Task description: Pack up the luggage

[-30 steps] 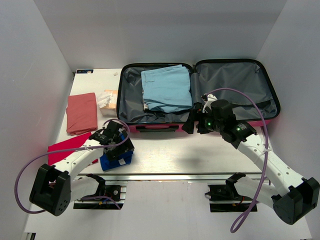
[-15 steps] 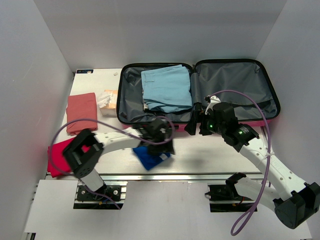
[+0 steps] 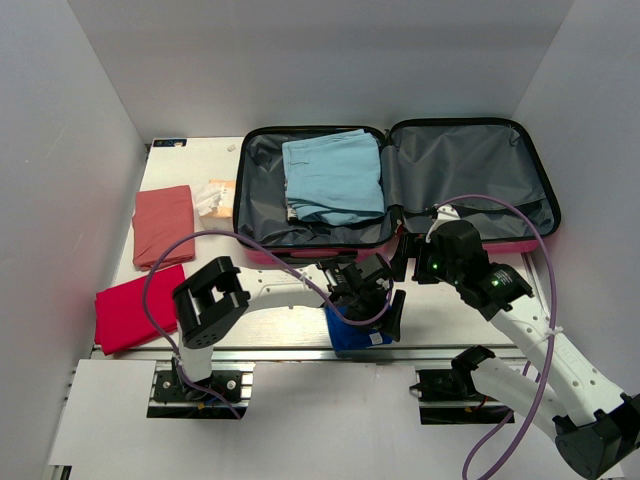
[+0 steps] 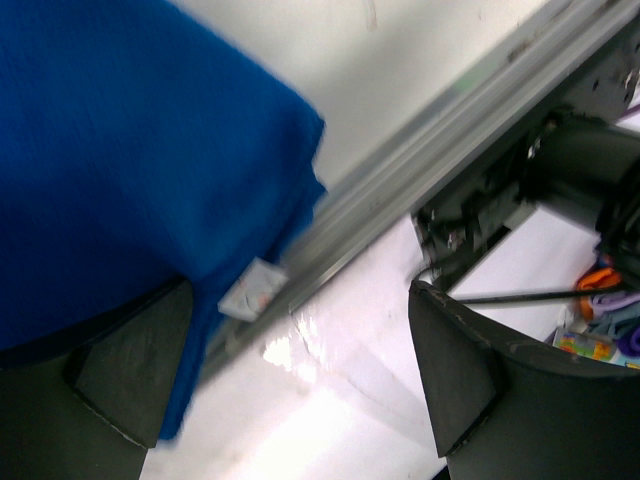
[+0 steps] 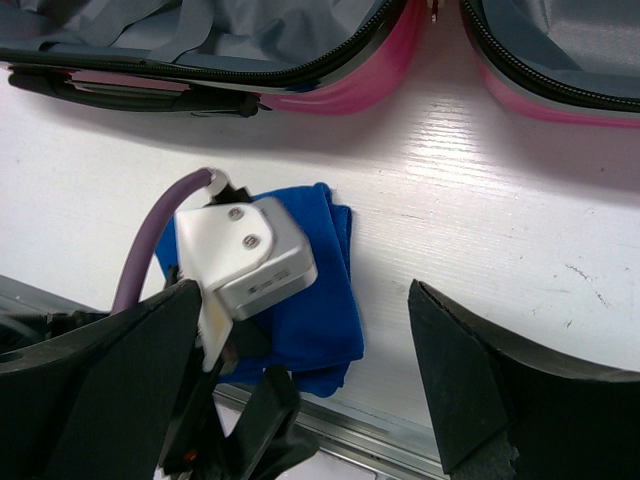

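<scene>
The luggage (image 3: 462, 165) lies open at the back of the table, its pink shell (image 5: 372, 82) showing. A folded light blue garment (image 3: 333, 178) fills its left half; the right half shows only grey lining. A folded blue cloth (image 3: 352, 330) lies at the table's front edge, centre. My left gripper (image 3: 372, 305) stands over it, open. The blue cloth (image 4: 130, 150) lies against the left finger, and bare table shows between the jaws of my left gripper (image 4: 300, 340). My right gripper (image 3: 408, 262) hovers open in front of the luggage, above the blue cloth (image 5: 325, 290), holding nothing.
A salmon folded cloth (image 3: 163, 225) and a red cloth (image 3: 138, 305) lie at the left. A small packet (image 3: 215, 197) sits beside the luggage's left wall. A metal rail (image 3: 290, 352) marks the table's front edge. The left arm's wrist housing (image 5: 245, 255) sits under my right gripper.
My left arm swept right along the front of the table, and the blue cloth went with it from front left to front centre. My right gripper drew slightly right and nearer.
</scene>
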Controlling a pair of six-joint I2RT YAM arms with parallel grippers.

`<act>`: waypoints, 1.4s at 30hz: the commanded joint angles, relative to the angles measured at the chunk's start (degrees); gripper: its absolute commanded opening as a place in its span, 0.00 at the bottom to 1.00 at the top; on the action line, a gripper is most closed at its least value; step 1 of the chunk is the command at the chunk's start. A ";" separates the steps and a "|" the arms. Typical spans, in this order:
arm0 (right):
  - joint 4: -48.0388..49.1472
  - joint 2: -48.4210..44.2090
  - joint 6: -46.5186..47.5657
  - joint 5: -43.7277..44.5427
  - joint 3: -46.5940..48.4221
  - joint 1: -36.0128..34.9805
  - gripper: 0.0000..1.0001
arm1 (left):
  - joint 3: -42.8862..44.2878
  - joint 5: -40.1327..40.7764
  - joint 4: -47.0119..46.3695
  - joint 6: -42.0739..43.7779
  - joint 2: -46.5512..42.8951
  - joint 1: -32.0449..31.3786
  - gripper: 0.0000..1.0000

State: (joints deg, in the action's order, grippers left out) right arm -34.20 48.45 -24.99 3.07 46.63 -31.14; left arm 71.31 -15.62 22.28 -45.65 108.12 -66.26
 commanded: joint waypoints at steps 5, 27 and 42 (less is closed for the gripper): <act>0.09 -0.28 -1.55 1.15 0.92 -0.15 0.89 | 0.42 6.90 7.07 2.41 -14.23 -2.03 0.98; -0.26 0.94 -2.69 -4.91 -10.94 -0.15 0.89 | -29.04 20.80 -2.33 -18.25 -36.67 0.78 0.98; 16.07 7.88 0.12 -15.72 -19.91 -0.24 0.89 | -31.23 17.82 -15.25 -18.42 -23.57 2.98 0.93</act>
State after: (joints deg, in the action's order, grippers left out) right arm -24.91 54.65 -26.04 -8.93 27.88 -31.18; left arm 40.75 3.42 10.94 -63.72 83.81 -63.83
